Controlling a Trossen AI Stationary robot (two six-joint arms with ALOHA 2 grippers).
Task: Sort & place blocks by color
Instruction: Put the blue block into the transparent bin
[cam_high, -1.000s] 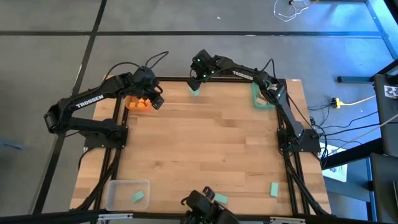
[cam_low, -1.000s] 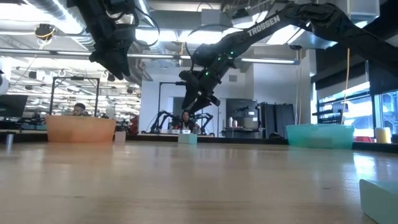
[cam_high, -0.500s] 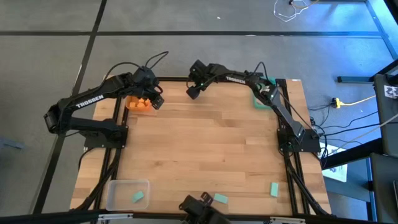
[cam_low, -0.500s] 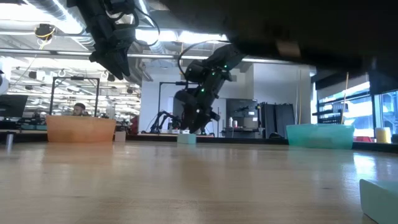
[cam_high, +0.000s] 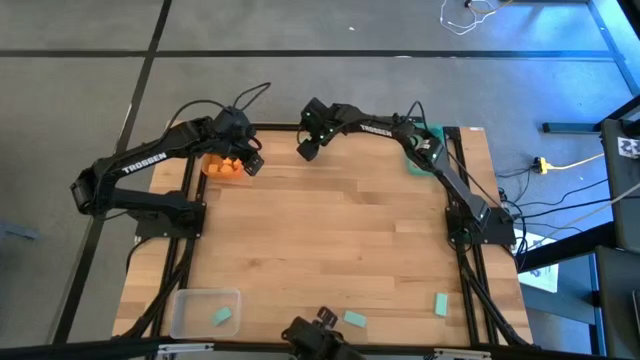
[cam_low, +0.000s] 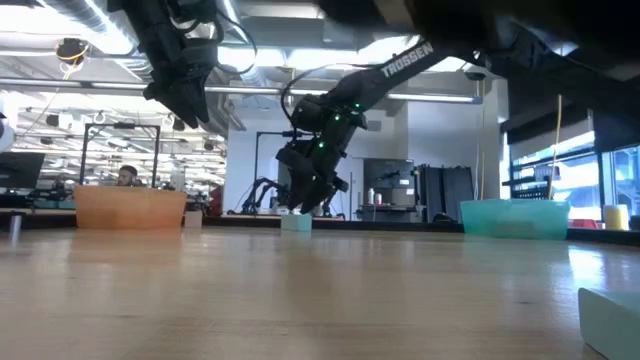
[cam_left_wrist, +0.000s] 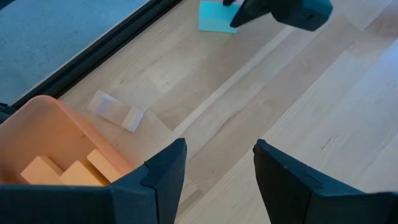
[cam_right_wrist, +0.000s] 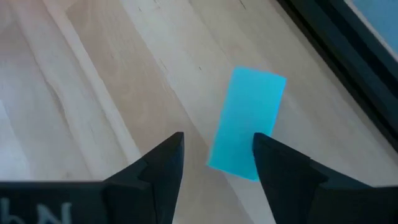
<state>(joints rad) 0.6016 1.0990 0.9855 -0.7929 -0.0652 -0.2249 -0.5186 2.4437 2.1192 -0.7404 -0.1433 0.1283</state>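
A: What lies nearest the camera side of the surface (cam_high: 330, 230)?

B: Three mint-teal blocks. One sits inside the clear bin (cam_high: 205, 311) at the near left corner, a second mint-teal block (cam_high: 354, 319) lies near the middle of the near edge, and a third (cam_high: 440, 304) lies towards the near right. Between them and the far end, the wooden middle is open room.

A: And the arms?

B: Both reach across the far end. The left arm bends in from the left edge, its left pincer (cam_left_wrist: 217, 180) held up above the surface beside the orange bin (cam_high: 220, 165). Its fingers stand apart with nothing between them. Several orange blocks (cam_left_wrist: 65, 171) lie in that bin.

A: The right arm?

B: It stretches from the right edge along the far rim, elbow over the teal bin (cam_low: 515, 217) at the far right corner. The right pincer (cam_right_wrist: 214, 165) points down, low over a mint-teal block (cam_right_wrist: 247, 121) lying flat by the far edge, near the black frame rail. The fingers are about half open and empty; the block's near end lies between the fingertips as seen from the wrist. Whether they touch it I cannot tell.

A: Anything beyond?

B: A person (cam_low: 127, 177) sits far off in the room behind.
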